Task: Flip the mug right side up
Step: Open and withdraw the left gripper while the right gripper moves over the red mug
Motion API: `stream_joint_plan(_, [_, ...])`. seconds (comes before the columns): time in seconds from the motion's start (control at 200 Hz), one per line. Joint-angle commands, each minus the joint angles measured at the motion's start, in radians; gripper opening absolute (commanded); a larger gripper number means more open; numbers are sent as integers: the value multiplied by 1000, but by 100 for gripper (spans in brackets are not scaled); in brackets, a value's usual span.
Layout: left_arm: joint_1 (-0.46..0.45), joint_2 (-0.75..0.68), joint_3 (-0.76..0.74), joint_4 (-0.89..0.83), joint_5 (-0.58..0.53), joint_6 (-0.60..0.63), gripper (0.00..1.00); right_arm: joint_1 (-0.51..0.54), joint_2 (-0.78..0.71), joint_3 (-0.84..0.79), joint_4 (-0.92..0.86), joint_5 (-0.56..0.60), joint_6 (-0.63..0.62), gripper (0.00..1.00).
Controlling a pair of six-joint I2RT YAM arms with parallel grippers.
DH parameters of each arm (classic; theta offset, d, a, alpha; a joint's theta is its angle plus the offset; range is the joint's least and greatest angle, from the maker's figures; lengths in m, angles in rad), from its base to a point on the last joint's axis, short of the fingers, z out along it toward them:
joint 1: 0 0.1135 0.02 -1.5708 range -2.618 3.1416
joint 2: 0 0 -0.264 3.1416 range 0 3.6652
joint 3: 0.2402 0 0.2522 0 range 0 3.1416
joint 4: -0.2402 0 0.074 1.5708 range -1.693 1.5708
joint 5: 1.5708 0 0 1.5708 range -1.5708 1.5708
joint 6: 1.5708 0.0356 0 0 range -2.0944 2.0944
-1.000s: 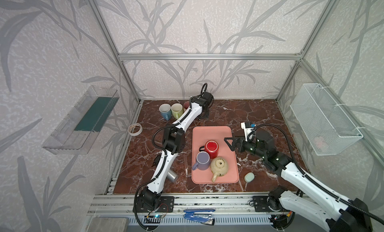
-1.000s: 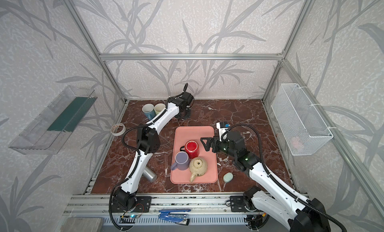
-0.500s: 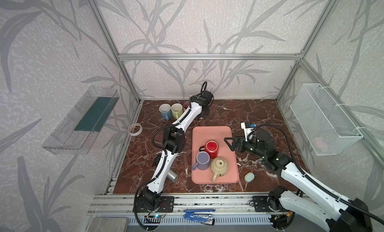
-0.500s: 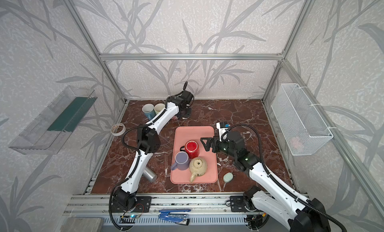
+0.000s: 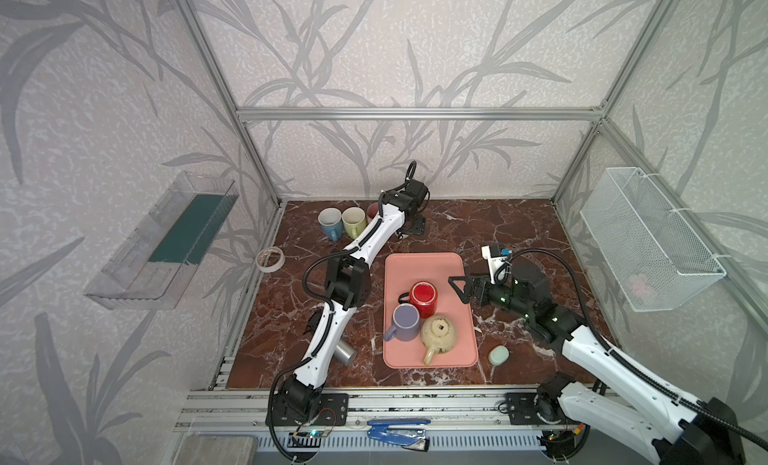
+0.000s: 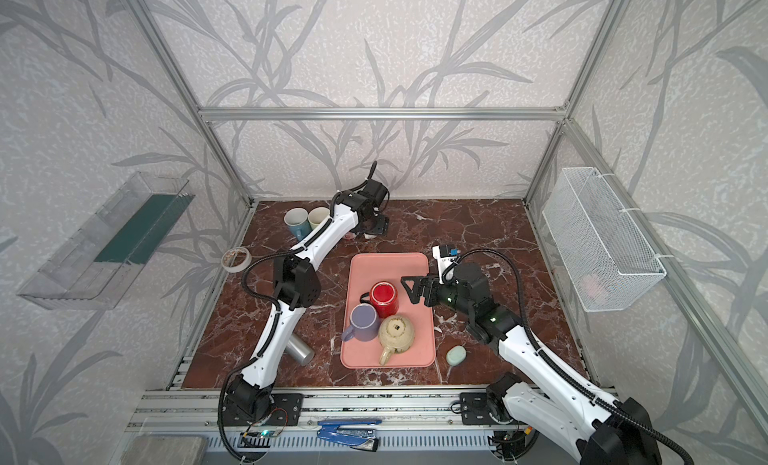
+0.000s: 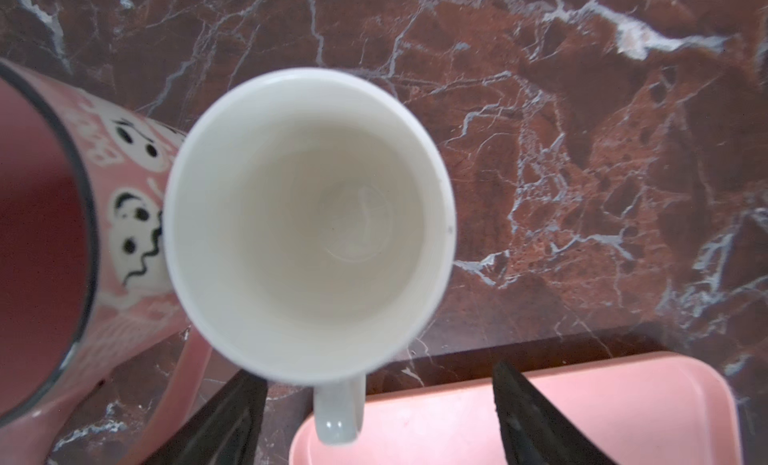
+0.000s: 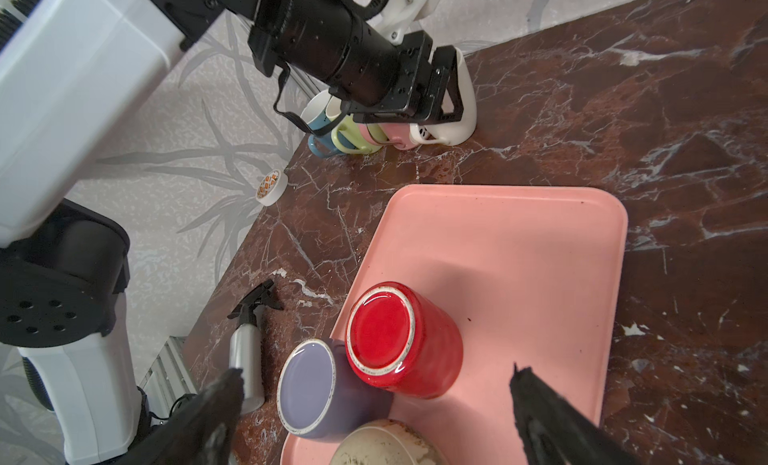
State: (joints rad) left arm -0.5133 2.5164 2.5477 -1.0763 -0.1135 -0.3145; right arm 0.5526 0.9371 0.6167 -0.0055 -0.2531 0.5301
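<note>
"White ceramic mug: is it standing right side up?"

"Affirmative. It is standing upright on the dark red marbled counter, with its mouth facing up and its empty inside showing in the left wrist view. It is sitting at the back of the counter, just beside the pink mug with ghost figures; contact between them cannot be confirmed. The pink plastic tray is lying close by. For this mug, I am judging the turn complete."

"What is remaining?"

"Withdrawal of the left arm. The glossy red mug and the lavender mug are sitting bottom up on the tray. Whether the task is covering them, I cannot tell."

"How is the left gripper standing?"

"Its fingers are standing wide, one on each side of the mug's handle, gripping nothing. The arm is reaching far across the counter, with the wrist pointing down over the mug."

"And the right gripper?"

"Its fingers are also standing wide and holding nothing. The arm is bending in from the right, hovering over the tray's edge and pointing toward the red mug."
</note>
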Motion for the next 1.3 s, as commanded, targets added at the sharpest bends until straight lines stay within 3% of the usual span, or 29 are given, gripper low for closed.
stream_joint_plan(0.0, [-28,-146,-4,-39,-3,17,87,19,4,59,-74,41,-50,99])
stream_joint_plan(0.205, [-68,-356,-154,-54,3,1,91,83,22,123,-239,169,-107,98])
stream_joint_plan(0.445, [-114,-770,-712,209,5,-28,91,200,-6,186,-440,301,-137,98])
stream_joint_plan(0.645, [-118,-1043,-1029,282,8,-65,91,289,64,259,-573,362,-160,97])
stream_joint_plan(1.105, [-117,-1422,-1518,397,-8,-156,91,311,304,307,-466,371,-133,97])
stream_joint_plan(1.295, [-118,-1473,-1582,381,12,-172,91,311,405,336,-441,354,-126,97])
